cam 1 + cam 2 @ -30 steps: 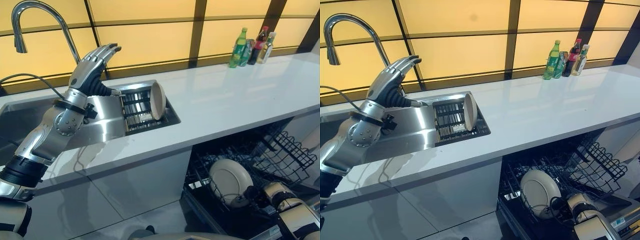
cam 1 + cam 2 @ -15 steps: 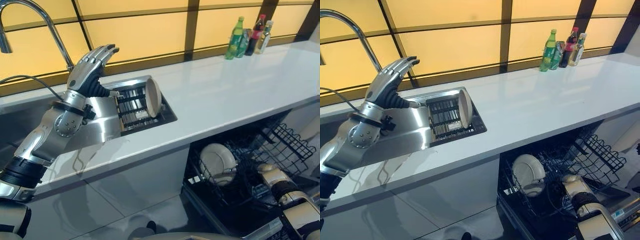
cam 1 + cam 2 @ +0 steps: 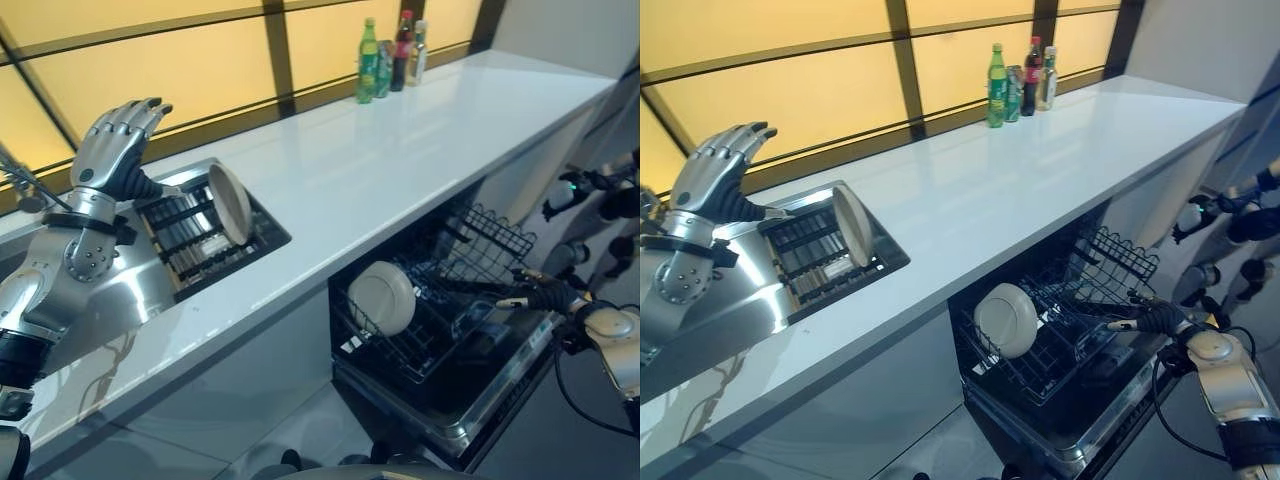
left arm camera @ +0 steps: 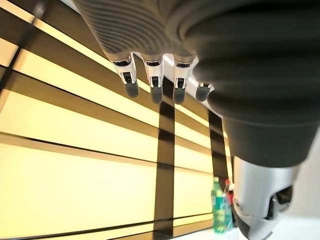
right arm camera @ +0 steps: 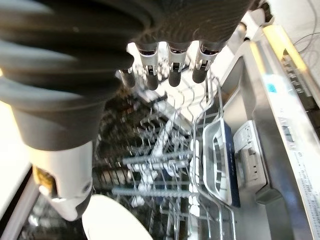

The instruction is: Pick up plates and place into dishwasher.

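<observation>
The right hand (image 3: 1152, 318) hung over the open dishwasher's wire rack (image 3: 1060, 310) with its fingers extended and relaxed, holding nothing and touching nothing that could be seen. One round cream plate (image 3: 1006, 320), smooth and glossy, stood on edge among the black tines at the near left of that rack, well apart from the hand. The left hand (image 3: 115, 145) was raised above the sink (image 3: 150, 270), fingers straight and slightly spread, empty. A second cream plate (image 3: 230, 203) stood tilted on its rim in the slatted metal drying rack (image 3: 190, 235) set in the brushed steel sink, near the left hand but apart from it. The white surface (image 3: 400, 140) was glossy and flat; a cluster of bottles (image 3: 390, 55), green and dark, stood at its far end before the amber window panels.
</observation>
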You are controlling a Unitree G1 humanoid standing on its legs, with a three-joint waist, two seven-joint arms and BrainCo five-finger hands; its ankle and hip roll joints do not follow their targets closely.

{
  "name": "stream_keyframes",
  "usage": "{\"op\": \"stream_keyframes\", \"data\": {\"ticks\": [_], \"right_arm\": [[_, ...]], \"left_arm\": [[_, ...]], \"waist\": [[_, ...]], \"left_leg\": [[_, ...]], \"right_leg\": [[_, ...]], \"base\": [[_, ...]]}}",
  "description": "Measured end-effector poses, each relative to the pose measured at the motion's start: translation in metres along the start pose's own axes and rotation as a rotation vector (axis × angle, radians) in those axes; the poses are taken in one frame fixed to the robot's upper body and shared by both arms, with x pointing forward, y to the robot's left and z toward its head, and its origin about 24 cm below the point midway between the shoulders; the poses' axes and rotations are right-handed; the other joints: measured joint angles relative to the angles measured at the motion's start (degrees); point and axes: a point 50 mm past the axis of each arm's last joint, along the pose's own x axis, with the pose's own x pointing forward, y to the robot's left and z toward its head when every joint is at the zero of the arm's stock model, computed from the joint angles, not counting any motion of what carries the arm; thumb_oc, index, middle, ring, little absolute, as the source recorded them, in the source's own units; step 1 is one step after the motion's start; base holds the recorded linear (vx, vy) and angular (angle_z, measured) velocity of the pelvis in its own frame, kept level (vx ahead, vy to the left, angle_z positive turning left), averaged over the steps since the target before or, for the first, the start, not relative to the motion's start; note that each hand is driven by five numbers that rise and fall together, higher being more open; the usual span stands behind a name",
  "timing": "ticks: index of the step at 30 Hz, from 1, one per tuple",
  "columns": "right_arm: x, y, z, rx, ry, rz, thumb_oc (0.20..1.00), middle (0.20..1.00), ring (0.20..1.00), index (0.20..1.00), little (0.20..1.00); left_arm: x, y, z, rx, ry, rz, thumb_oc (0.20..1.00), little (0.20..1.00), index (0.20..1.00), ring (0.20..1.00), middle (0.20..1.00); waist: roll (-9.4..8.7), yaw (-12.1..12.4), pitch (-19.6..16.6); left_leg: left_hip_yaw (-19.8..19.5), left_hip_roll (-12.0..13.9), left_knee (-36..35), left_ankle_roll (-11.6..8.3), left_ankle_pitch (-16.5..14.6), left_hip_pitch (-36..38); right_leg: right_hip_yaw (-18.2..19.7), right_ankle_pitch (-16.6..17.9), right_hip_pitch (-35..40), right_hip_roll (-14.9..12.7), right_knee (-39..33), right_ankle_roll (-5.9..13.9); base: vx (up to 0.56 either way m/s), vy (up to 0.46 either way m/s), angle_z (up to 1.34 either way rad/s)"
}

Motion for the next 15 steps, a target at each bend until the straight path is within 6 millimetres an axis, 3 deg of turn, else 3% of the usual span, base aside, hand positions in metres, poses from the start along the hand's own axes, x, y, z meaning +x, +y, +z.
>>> {"op": "stream_keyframes", "data": {"ticks": [3, 10, 15], "right_arm": [[-0.003, 0.005, 0.005, 0.139, -0.092, 0.000, 1.000, 1.000, 1.000, 1.000, 1.000], [-0.007, 0.045, 0.028, 0.514, -0.407, 0.116, 1.000, 1.000, 1.000, 1.000, 1.000], [-0.009, 0.045, 0.035, 0.554, -0.491, 0.144, 1.000, 1.000, 1.000, 1.000, 1.000]], "left_arm": [[-0.002, -0.003, -0.010, 0.037, 0.040, -0.018, 1.000, 1.000, 1.000, 1.000, 1.000], [-0.009, -0.015, -0.028, 0.205, 0.066, -0.080, 1.000, 1.000, 1.000, 1.000, 1.000], [-0.008, -0.028, -0.036, 0.283, 0.065, -0.164, 1.000, 1.000, 1.000, 1.000, 1.000]], "waist": [[-0.03, -2.05, 0.17], [0.52, -4.04, 0.43], [1.79, -4.30, 0.32]], "left_leg": [[0.68, -0.21, -0.01, 0.11, -0.32, 0.76], [2.31, -0.38, -0.02, 0.05, -0.49, 0.61], [3.43, -0.81, -0.01, 0.44, -0.23, -1.70]], "right_leg": [[0.82, 0.23, 0.09, -0.16, 0.00, 0.07], [2.40, 0.66, -0.85, -0.26, 0.00, 0.45], [3.43, 1.58, -3.56, -0.63, 0.02, 0.58]], "base": [[0.09, 0.084, -0.14], [0.03, 0.098, -0.11], [-0.07, 0.101, -0.12]]}}
